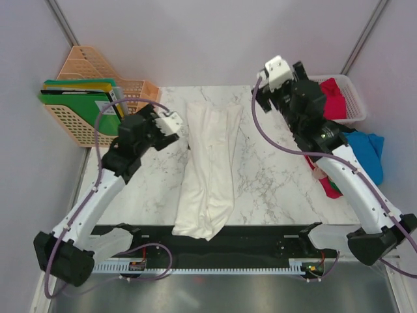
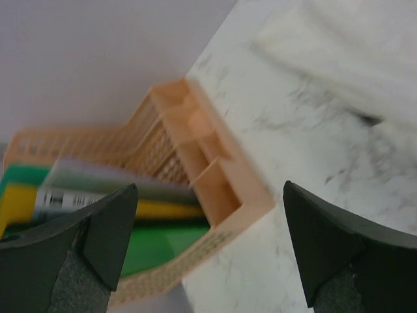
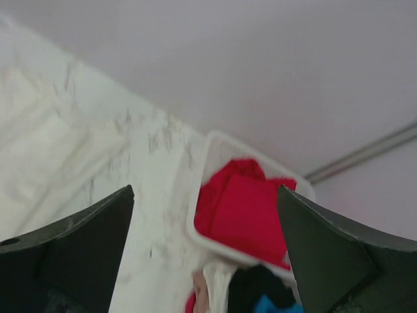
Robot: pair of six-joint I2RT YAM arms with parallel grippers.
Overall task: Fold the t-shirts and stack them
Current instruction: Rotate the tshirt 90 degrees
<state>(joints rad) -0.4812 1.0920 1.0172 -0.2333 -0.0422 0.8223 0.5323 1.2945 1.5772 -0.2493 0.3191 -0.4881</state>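
Observation:
A large white t-shirt [image 1: 205, 169] lies folded lengthwise down the middle of the marble table [image 1: 273, 176]; its edge shows blurred in the left wrist view [image 2: 339, 45] and the right wrist view [image 3: 45, 150]. A red t-shirt [image 1: 333, 98] [image 3: 247, 208] fills the white basket [image 1: 356, 98]. A bright blue t-shirt [image 1: 366, 151], more red cloth and pale beige cloth [image 1: 320, 175] are heaped at the right edge. My left gripper [image 1: 166, 124] [image 2: 209, 186] hangs open and empty left of the white shirt. The right gripper [image 1: 281, 81] [image 3: 205, 189] is raised, open and empty, between the shirt and the basket.
An orange mesh file rack [image 1: 78, 72] [image 2: 221, 176] holding green folders [image 1: 71, 104] [image 2: 163, 244] stands at the back left corner. The basket's rim [image 3: 201, 195] meets the table's right edge. Grey walls close in the back and both sides.

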